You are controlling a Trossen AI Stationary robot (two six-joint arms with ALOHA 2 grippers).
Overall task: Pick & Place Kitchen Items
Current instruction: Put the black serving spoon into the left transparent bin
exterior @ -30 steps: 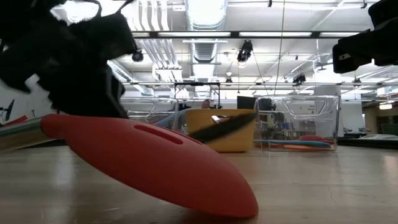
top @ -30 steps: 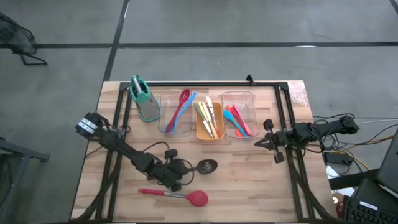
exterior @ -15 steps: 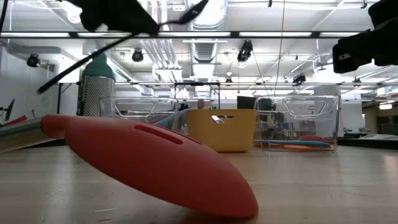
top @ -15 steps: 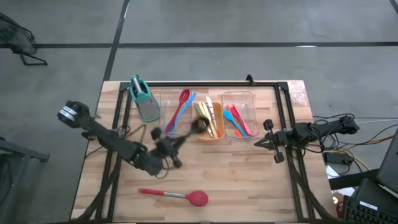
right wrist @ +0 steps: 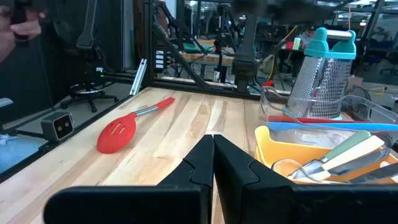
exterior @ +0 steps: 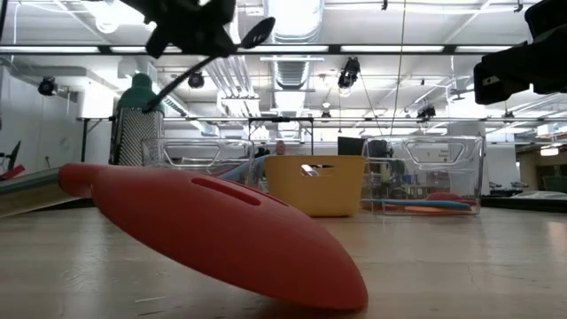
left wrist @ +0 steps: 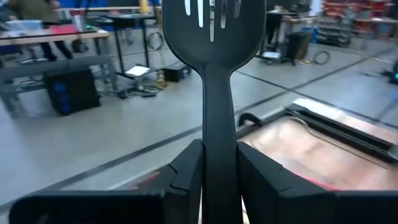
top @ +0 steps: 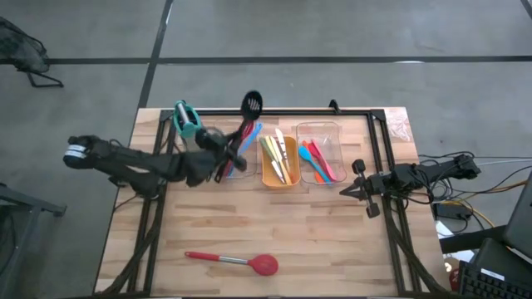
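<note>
High view: left gripper (top: 223,149) is gripping a black slotted spoon (top: 250,105) by the handle, holding it above the clear tray (top: 223,170) beside the grater (top: 193,131), spoon head sticking past the table's far edge. Right gripper (top: 347,190) is sitting clamped shut, empty, near the right edge. Red spoon (top: 241,262) is lying on the table (top: 332,241) near the front.

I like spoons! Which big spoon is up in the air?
The black slotted spoon, held by the left end effector above the trays. The red slotted spoon lies on the table.
</note>
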